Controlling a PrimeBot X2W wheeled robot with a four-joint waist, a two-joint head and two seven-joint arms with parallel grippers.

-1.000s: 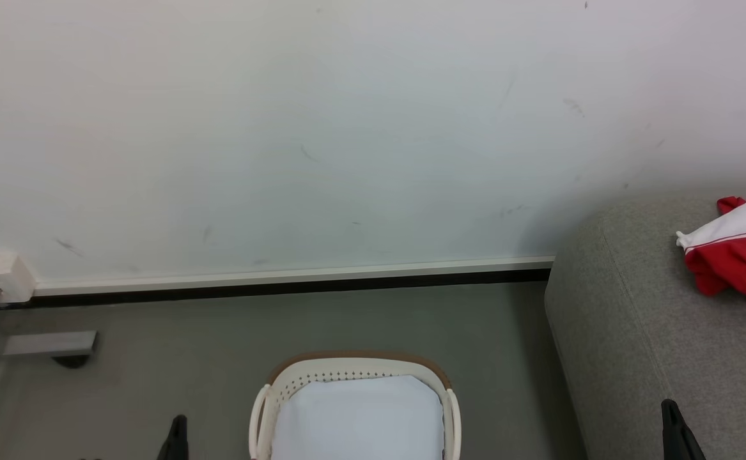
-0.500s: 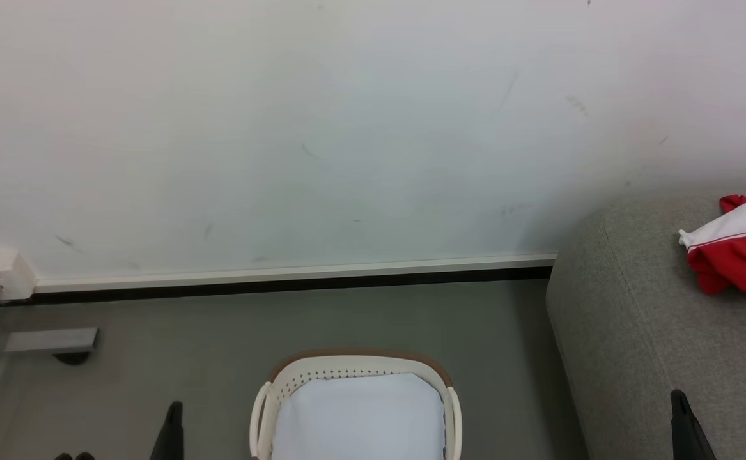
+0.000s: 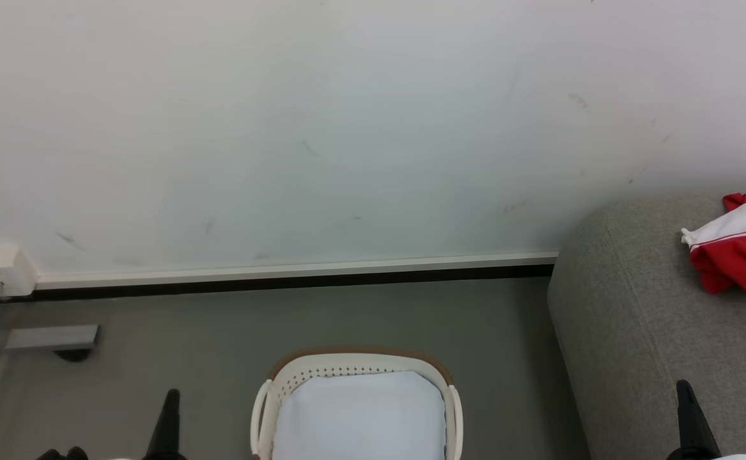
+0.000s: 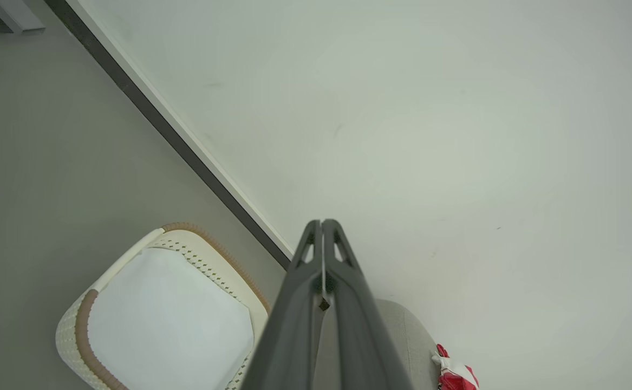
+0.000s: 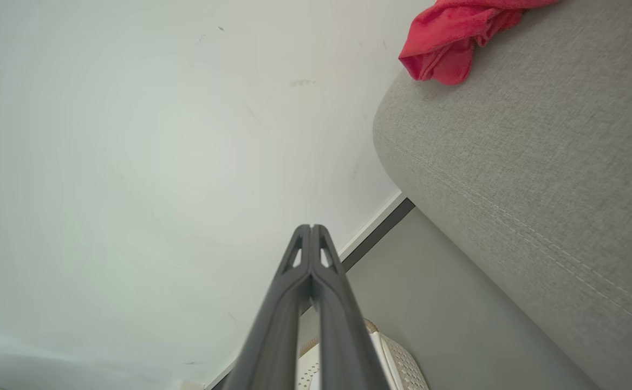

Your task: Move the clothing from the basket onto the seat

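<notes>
Red clothing [image 3: 740,255] lies on the grey seat [image 3: 635,332] at three o'clock. In the basket [image 3: 357,356] at six, white lining and no red that I can see. Left gripper [image 4: 321,223] and right gripper [image 5: 311,227] both have their fingers pressed together, holding nothing. The risk, I'd say: the garment lies near the seat's rounded end, and a swinging arm could drag it off.

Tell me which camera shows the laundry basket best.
The left wrist view: nearly the whole basket shows, brown rim, perforated wall and white lining, one corner behind the left fingers. The head view cuts off its near part at the bottom edge; the right wrist view catches a sliver of wall.
</notes>
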